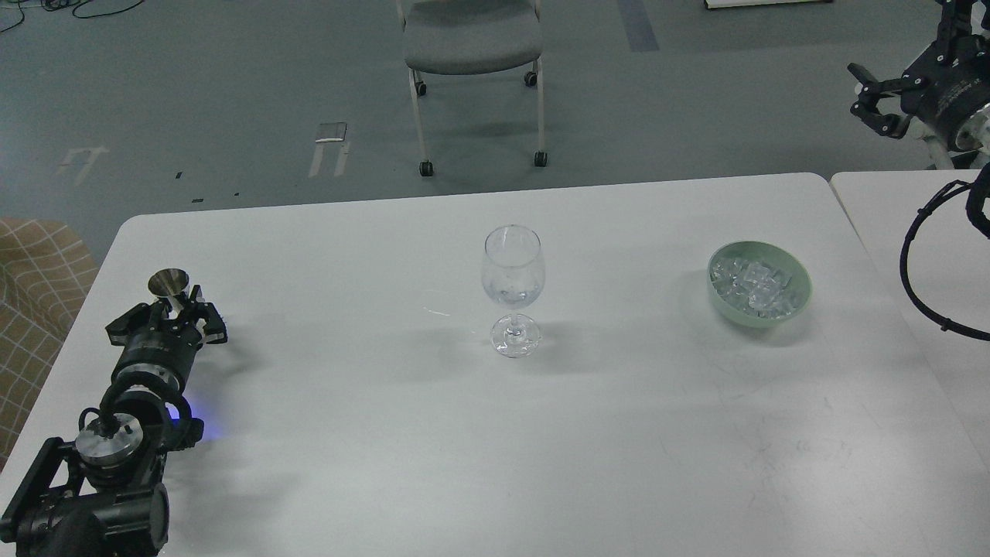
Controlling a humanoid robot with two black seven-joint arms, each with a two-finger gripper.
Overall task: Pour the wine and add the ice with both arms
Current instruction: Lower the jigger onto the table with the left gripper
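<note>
A clear wine glass (513,288) stands upright at the middle of the white table (479,433). A shallow pool of clear wine lies in its bowl. A pale green bowl (759,285) at the right holds a heap of ice cubes (754,284). My left gripper (175,311) is at the table's left side, shut around the lower part of a small steel jigger (169,283) that stands upright. My right gripper (868,96) is open and empty, held high beyond the table's far right corner, well away from the bowl.
A grey wheeled chair (472,46) stands on the floor behind the table. A second white table (913,224) adjoins at the right, with my right arm's black cable (916,278) looping over it. A tan checked seat (35,294) is at the left edge.
</note>
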